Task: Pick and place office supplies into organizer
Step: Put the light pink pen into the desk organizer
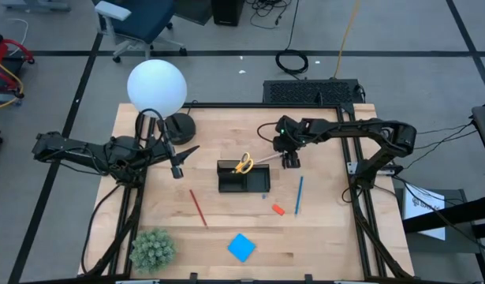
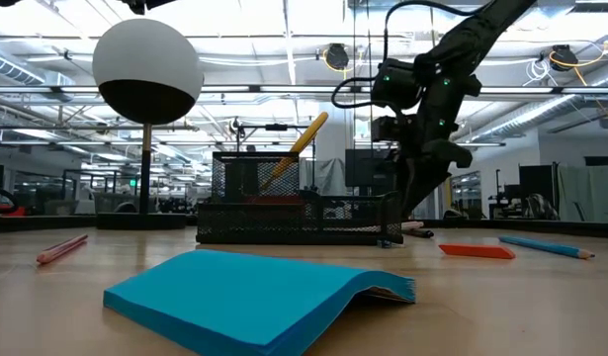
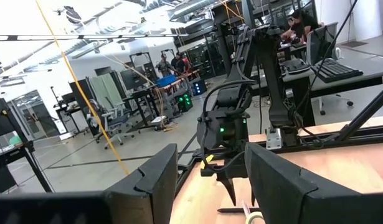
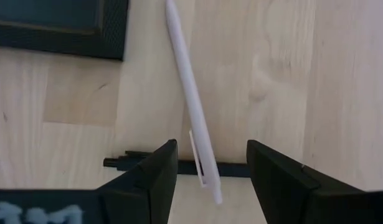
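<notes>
Two arms are sitting over the surface (image 1: 321, 237). Left pincer (image 1: 177, 169) is waiting near the lamp (image 1: 157, 87) base, fingers (image 3: 157, 180) spread apart and gripping nothing. Plant (image 1: 152, 248) is sitting at the near left corner. Red pencil (image 1: 198, 207) is lying on the wood left of the organizer (image 1: 244, 178), well apart from it. Blue note pad (image 1: 241, 247) is lying near the front edge, closest to the low camera. Scissors (image 1: 244, 163) are leaning in the organizer's back section, yellow handles sticking up over the rim; low view is showing them tilted. Right pincer (image 1: 291, 161) is hovering just beside the organizer's right end, pointing down, fingers (image 4: 157, 174) parted and empty. In the right wrist view a white pen (image 4: 191, 99) is lying on the wood between those fingers, crossing over a black pen (image 4: 179, 165). Orange eraser (image 1: 278, 210) and blue pencil (image 1: 298, 195) are lying near each other on the wood, front right of the organizer.
</notes>
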Robot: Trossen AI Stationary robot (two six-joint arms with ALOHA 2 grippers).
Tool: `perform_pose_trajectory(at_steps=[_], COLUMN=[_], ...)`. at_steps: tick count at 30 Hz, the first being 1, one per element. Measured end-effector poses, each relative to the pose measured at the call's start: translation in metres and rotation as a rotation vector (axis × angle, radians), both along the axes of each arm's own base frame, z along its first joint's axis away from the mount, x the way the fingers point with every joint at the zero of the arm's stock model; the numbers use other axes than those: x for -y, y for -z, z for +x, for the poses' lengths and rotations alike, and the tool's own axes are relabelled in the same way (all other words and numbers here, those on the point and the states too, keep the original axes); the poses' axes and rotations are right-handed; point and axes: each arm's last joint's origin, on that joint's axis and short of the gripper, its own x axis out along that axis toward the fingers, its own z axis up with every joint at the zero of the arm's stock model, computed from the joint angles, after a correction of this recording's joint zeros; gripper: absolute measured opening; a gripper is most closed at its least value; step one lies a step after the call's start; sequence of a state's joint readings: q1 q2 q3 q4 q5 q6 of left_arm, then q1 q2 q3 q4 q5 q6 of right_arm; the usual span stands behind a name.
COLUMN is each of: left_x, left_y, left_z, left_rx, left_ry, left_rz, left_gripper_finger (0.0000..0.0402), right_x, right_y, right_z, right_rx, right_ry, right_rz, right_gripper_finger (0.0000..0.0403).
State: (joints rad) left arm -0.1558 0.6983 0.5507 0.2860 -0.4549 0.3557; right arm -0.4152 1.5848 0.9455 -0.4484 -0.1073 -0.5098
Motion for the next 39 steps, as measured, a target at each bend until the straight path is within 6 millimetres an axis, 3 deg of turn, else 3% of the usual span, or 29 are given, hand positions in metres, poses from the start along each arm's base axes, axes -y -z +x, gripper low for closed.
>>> perform_pose_trajectory(at_steps=[11,23,27,32,39], left_x=[0.0,0.0,0.0,0.0,0.0], left_y=[0.0,-0.001,-0.001,-0.001,-0.001], left_z=[0.0,0.0,0.0,0.0,0.0], left_rx=[0.001,0.008,0.005,0.004,0.004], left_ry=[-0.001,-0.002,-0.004,-0.004,-0.003], left_rz=[0.006,0.013,0.022,0.023,0.023], left_gripper_finger=[0.0186,0.0186,0.0186,0.0186,0.0186], right_x=[0.0,0.006,0.005,0.006,0.006], right_y=[0.002,0.048,0.053,0.048,0.049], right_z=[0.003,0.014,0.014,0.015,0.015], right_rx=[0.021,-0.07,-0.088,-0.059,-0.061], right_ry=[-0.011,-0.011,-0.014,-0.011,-0.019], right_rz=[0.019,0.102,0.124,0.11,0.108], right_gripper_finger=[0.0176,0.0171,0.0163,0.0136,0.0068])
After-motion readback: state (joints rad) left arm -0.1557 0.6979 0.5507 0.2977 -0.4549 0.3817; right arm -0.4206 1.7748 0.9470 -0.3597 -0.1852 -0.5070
